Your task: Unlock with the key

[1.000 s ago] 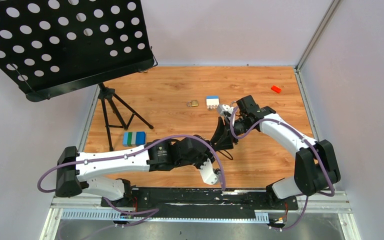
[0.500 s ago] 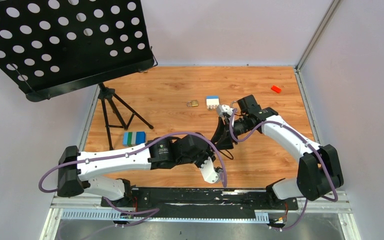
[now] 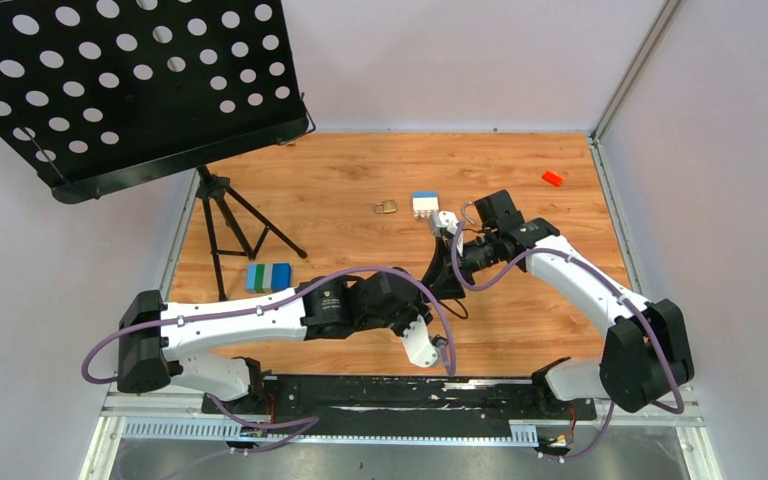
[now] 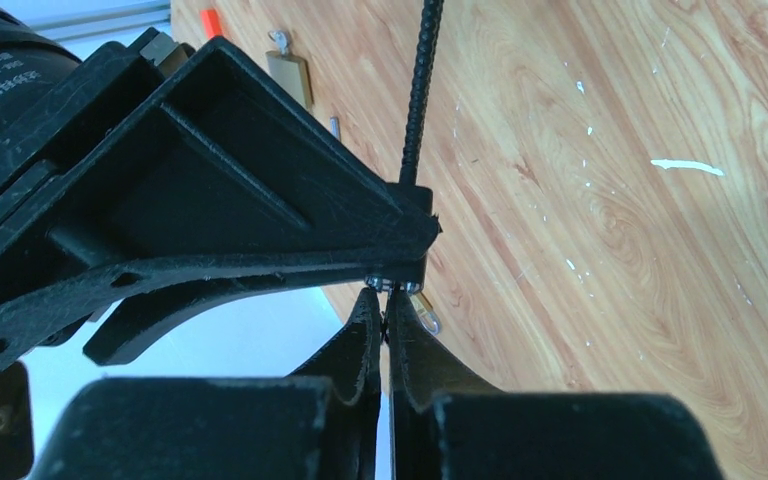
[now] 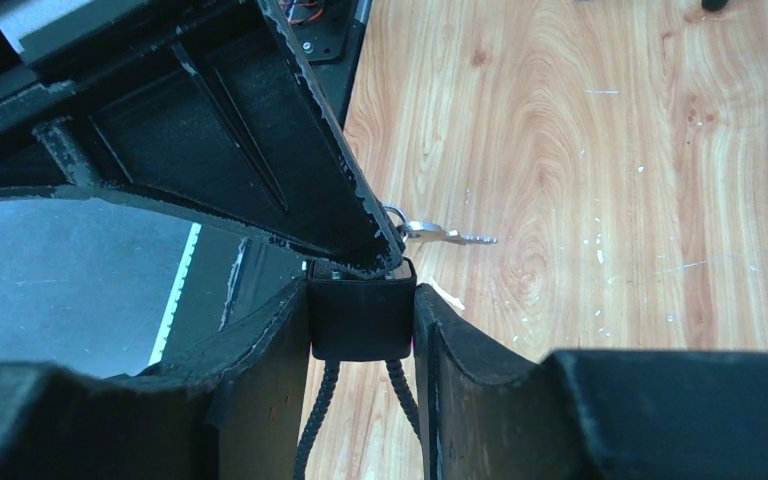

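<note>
The two arms meet over the middle of the wooden tabletop (image 3: 340,180), their tips almost nose to nose. The right tool (image 5: 360,292) is clamped on a black block (image 5: 360,325), one finger pressed flat against each side of it. A black cable (image 4: 415,100) runs out of the block: the right wrist view shows two strands leaving it between the fingers, and the left wrist view shows a ribbed length of it running away across the wood. The left tool (image 4: 385,310) is clenched, its fingers pressed together with only a hairline slit between them and their tips right at the edge of the block. A few shiny bits of metal sit at the point where the tips and the block meet. The key (image 5: 447,236) shows best from the right wrist: tiny, thin and flat, dull silver-grey, with small teeth along its blade and a fine wire ring at its head. It is far smaller than the block. It sticks out sideways from behind the tip of the left tool, just above the block, with its blade pointing away over the wood and not into the block. I cannot tell whether the clenched fingers have hold of this key itself or of other metal on its ring. Well apart from the tools, toward the far side, a small brass padlock (image 3: 387,207) lies on the wood near a blue and white block (image 3: 424,204).
</note>
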Robot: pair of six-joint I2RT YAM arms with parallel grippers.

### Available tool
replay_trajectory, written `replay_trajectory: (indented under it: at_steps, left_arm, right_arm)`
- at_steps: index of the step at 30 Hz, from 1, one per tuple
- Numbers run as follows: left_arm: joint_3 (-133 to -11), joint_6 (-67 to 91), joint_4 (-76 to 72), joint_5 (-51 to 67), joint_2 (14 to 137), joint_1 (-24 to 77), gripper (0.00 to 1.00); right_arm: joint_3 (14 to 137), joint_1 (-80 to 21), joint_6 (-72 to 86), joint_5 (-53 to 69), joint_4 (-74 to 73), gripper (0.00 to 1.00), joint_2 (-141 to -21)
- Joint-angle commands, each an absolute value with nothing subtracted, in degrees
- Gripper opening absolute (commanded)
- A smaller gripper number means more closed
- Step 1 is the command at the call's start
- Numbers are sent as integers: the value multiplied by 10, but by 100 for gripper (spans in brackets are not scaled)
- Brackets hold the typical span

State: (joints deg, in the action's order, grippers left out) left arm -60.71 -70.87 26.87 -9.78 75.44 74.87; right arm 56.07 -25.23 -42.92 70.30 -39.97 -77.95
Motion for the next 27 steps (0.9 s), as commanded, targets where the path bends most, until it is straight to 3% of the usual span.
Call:
replay_trajectory:
  at_steps: [1, 5, 8, 17, 19, 24, 27]
  left_arm:
    - [-583, -704, 287, -25, 767, 766, 5]
    - [-582, -690, 279, -40, 757, 767, 9]
    - [-581, -678, 270, -53, 744, 762, 17]
    - [-546, -638, 240, -26, 660, 701, 75]
    - [-536, -607, 232, -6, 640, 676, 83]
    - [-535, -475, 216, 121, 604, 561, 86]
    - [-545, -367, 196, 225, 616, 485, 82]
  right_arm:
    - [583, -261, -433, 708, -318, 0, -733]
    - [569, -269, -449, 677, -322, 0, -718]
    - [560, -270, -466, 661, -330, 0, -713]
    - [548, -269, -494, 609, -342, 0, -696]
    - [546, -270, -494, 599, -338, 0, -692]
    - [529, -272, -487, 571, -310, 0, -667]
    - [516, -278, -481, 546, -289, 0, -647]
